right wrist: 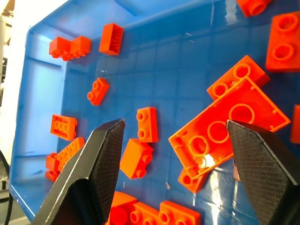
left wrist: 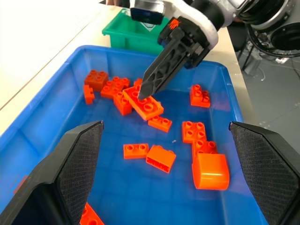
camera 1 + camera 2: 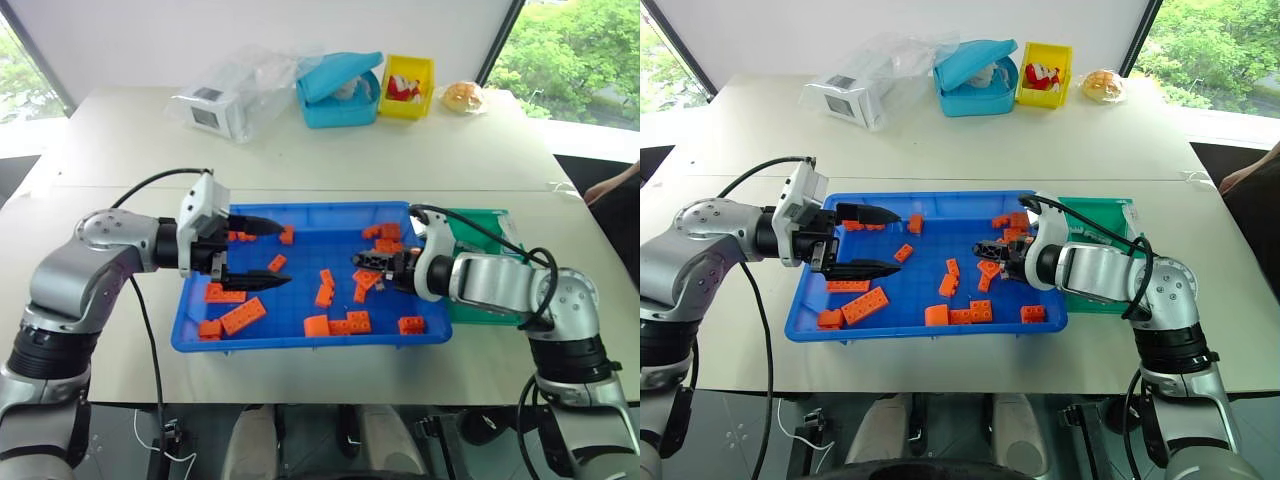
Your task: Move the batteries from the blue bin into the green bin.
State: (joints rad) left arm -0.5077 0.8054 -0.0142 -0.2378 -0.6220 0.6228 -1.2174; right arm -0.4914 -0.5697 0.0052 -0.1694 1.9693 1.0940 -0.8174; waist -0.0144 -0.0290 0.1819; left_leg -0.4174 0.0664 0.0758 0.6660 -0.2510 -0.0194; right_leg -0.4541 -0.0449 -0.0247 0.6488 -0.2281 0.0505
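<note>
Beige table (image 3: 330, 160); glossy blue bin (image 3: 300, 225)

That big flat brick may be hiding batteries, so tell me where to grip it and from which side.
Grip the big flat brick across its short width, one finger on each long edge, coming from above. It lies propped at a tilt on smaller bricks, so those edges look free. The right gripper hovers open over it.
</note>
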